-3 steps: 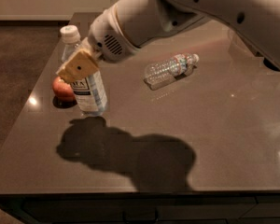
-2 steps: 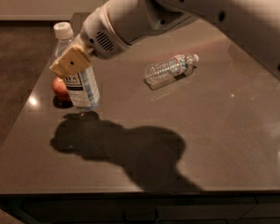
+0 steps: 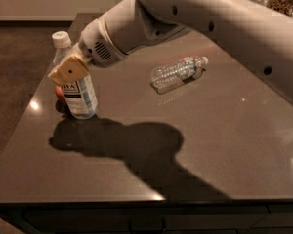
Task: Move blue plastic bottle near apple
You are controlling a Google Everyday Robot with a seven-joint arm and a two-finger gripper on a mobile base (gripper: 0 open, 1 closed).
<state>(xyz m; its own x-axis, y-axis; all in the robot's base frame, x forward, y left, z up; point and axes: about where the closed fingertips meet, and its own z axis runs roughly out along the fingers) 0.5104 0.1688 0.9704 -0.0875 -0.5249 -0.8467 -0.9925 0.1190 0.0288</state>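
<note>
The blue plastic bottle [image 3: 79, 95] stands close to upright at the table's left side; it has a white cap and a white-and-dark label. My gripper [image 3: 67, 68] is closed around its upper body, and one tan finger pad [image 3: 69, 72] shows in front of it. The other finger is hidden behind the bottle. The apple [image 3: 60, 94] is a small red patch just left of and behind the bottle's lower part. It is mostly hidden, and it touches or nearly touches the bottle. My arm reaches in from the upper right.
A slimmer clear bottle [image 3: 178, 72] with a red-and-blue label lies on its side at the table's middle back. The dark table [image 3: 210, 145] has its left edge close to the blue bottle. The arm's shadow falls across the table's front.
My gripper has carried the blue bottle left towards the apple. The bottle now covers most of the apple and its base is down at the table surface.
</note>
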